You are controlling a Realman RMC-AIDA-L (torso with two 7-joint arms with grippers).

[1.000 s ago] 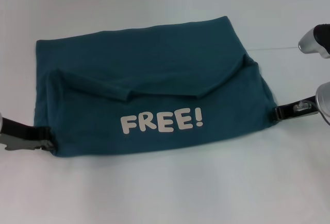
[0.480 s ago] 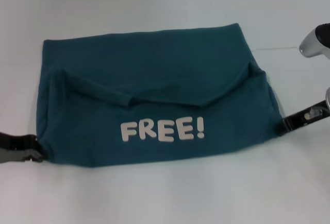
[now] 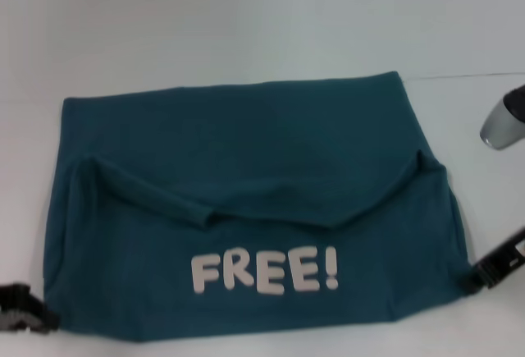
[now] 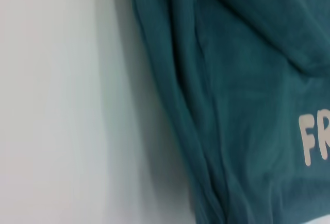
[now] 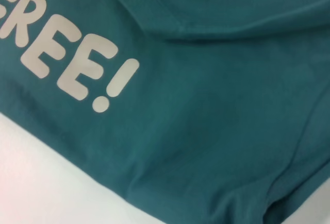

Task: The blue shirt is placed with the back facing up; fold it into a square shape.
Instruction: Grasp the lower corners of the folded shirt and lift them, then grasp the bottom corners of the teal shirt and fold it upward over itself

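Head view, tabletop (image 3: 246,20): pale, plain white surface fills the frame; a thin dark line crosses it at far right. Nothing of the room beyond is visible.

Blue shirt (image 3: 246,152): lies flat on the tabletop, centred, folded into a wide rectangle. A folded-over flap with white "FREE!" lettering (image 3: 264,271) faces up along the near edge; its upper hem sags in a shallow V across the middle.

Change, shirt: compared with one second ago, the whole bundle sits nearer the robot and lower in frame, the lettering with it. Outline is much the same; the flap has not been refolded.

Change, meaning: judged as a drag of the folded cloth toward the robot to square and position it. Shape is wider than deep, so a further fold seems needed for a square.

Right pincer (image 3: 492,268): at the shirt's near right corner, touching the cloth edge; it has travelled nearer with the shirt. It pinches the cloth.

Left pincer (image 3: 23,314): at the near left corner, just beside the cloth edge, mostly out of frame; closure cannot be told.

Wrist views: both show only shirt fabric and bare tabletop; no fingers visible.
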